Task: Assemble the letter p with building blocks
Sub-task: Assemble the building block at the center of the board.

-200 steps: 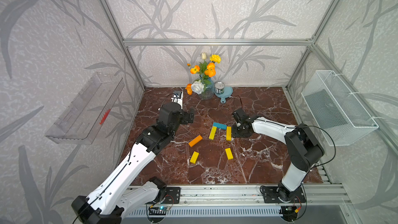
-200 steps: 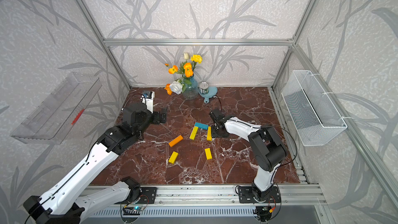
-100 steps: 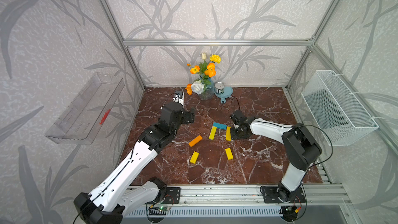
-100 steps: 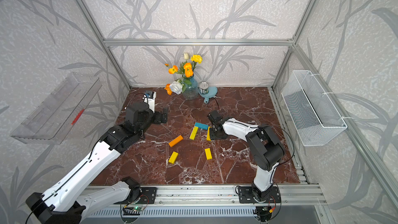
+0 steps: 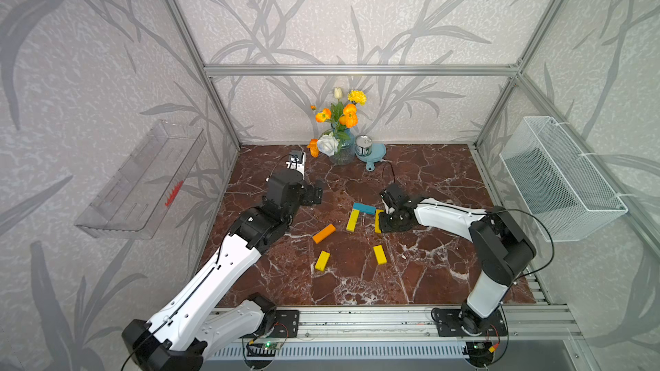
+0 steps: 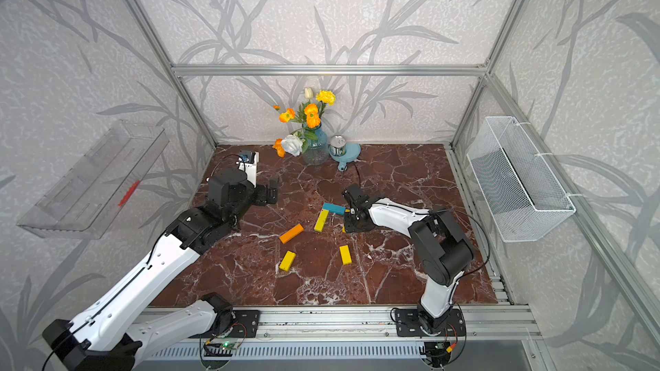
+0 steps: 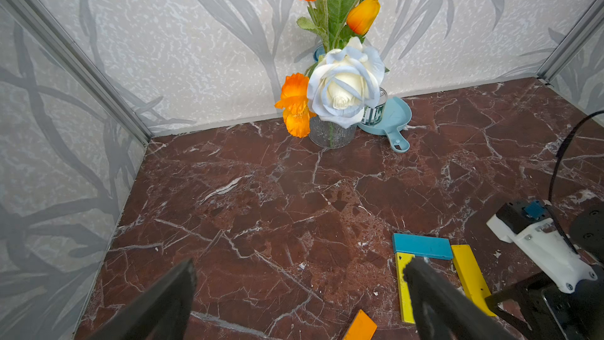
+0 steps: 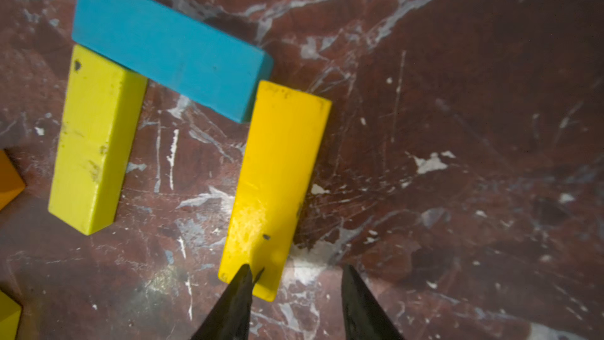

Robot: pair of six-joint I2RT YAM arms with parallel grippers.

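We are halfway: the blue block (image 5: pixel 364 208) is touching the yellow stem block (image 5: pixel 353 220) and yellow side block (image 8: pixel 277 184). The orange block (image 5: pixel 324 233) and two more yellow blocks (image 5: pixel 322 260) (image 5: pixel 379 254) are lying loose, making four yellow, one orange, one blue. The right gripper (image 8: pixel 295 273) is hovering narrowly parted at the side block's end, gripping nothing; the left gripper (image 7: pixel 299 268) is gaping empty.

Both top views are looking down over the whole bench (image 5: pixel 446 180); the wrist cameras are sitting lower, the right nearest, both sharing the blue block (image 8: pixel 170 47).

The right hand (image 8: pixel 296 271) has slid up to the yellow side block (image 8: pixel 277 184) (jaws narrowing).
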